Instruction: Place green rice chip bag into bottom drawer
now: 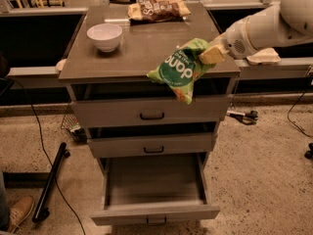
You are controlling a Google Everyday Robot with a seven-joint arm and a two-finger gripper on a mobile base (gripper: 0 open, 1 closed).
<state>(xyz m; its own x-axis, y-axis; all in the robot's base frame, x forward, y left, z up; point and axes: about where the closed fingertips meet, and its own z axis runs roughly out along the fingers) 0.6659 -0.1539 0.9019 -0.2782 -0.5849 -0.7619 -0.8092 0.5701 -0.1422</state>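
Note:
The green rice chip bag point(178, 70) hangs tilted in the air past the cabinet's front right edge, in front of the top drawer. My gripper point(209, 54) comes in from the right on a white arm and is shut on the bag's upper right corner. The bottom drawer point(155, 187) is pulled fully open below, its plain grey floor bare. The bag hangs well above it, over its right half.
A white bowl point(104, 36) and a brown snack bag point(157, 9) sit on the cabinet top point(132, 53). The two upper drawers point(151, 112) stand slightly ajar. A black bar point(50, 185) and cables lie on the floor at left.

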